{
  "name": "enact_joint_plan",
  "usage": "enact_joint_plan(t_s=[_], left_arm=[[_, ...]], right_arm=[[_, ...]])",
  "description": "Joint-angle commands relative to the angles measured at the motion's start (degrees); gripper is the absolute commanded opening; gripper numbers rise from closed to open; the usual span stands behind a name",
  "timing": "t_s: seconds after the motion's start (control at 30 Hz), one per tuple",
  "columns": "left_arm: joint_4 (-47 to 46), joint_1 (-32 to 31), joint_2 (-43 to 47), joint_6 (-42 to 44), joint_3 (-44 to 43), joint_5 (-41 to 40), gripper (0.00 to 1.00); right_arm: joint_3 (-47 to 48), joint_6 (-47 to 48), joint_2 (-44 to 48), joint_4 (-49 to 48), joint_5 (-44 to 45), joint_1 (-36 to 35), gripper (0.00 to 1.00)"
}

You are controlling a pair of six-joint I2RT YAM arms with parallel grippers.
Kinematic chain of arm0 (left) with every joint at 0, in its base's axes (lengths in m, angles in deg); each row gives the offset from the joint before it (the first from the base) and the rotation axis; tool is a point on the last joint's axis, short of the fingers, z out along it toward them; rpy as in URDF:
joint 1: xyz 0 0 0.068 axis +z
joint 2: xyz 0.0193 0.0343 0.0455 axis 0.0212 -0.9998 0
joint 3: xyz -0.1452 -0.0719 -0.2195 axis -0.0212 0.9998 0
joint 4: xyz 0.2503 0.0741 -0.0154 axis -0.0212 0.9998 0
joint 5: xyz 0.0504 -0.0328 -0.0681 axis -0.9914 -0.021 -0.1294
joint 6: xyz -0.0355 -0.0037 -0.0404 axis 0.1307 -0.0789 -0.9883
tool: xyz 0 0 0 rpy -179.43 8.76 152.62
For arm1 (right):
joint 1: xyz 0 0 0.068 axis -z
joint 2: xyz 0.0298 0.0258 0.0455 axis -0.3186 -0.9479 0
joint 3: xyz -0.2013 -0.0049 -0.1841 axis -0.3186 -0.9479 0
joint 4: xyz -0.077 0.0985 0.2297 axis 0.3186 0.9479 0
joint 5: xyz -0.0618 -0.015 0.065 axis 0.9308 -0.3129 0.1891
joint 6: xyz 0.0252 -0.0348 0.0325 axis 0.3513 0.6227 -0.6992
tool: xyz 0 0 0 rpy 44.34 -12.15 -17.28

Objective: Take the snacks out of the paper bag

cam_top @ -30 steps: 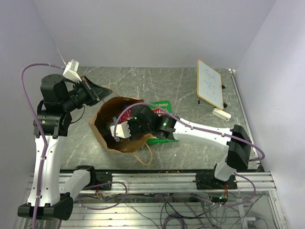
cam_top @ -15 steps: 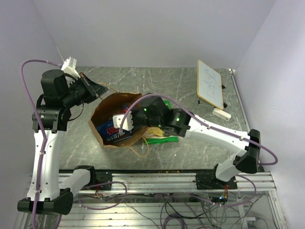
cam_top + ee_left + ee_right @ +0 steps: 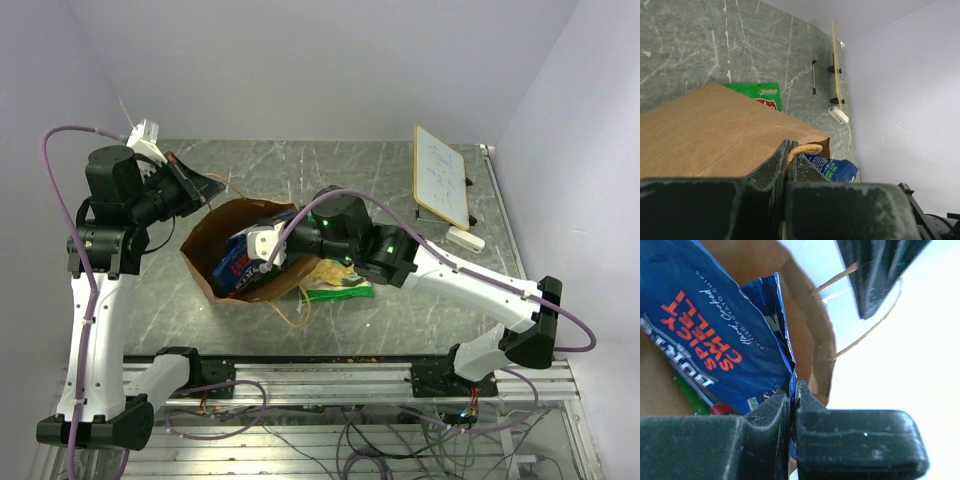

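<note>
right gripper (image 3: 792, 390) pinches the blue Burts packet (image 3: 240, 268), now lifted to the paper bag (image 3: 200, 255) mouth, not buried; left gripper (image 3: 790, 151) clamps the handle (image 3: 807, 148); another snack's nearly out

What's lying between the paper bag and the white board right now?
A green snack packet sits just past the paper bag, then bare table runs up to the white board. The left wrist view shows it best.
</note>
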Motion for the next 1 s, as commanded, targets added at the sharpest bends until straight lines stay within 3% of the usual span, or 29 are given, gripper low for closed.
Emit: enact_joint_plan(t_s=[0.0, 0.33, 0.53, 0.77, 0.97], left_arm=[[-1.14, 0.3, 1.0, -1.01, -0.22, 0.74, 0.07], [-0.75, 0.31, 1.7, -1.6, -0.6, 2.92, 0.07], [1.27, 0.33, 1.62, -0.67, -2.83, 2.33, 0.07], [0.36, 0.38, 1.56, -0.77, -2.12, 3.14, 0.07], [-1.98, 0.36, 1.85, -1.31, 1.09, 6.07, 0.07]], right_arm=[[-0.29, -0.57, 3.55, -11.14, -3.37, 1.49, 0.0], [-2.11, -2.3, -2.25, -15.54, -0.8, 3.23, 0.0], [-2.29, 0.69, -6.17, -10.39, 2.95, 1.97, 0.0], [-10.04, -0.14, -3.14, -6.98, 3.76, 1.84, 0.24], [-10.18, -0.65, -1.38, -0.09, 0.33, 1.74, 0.47]])
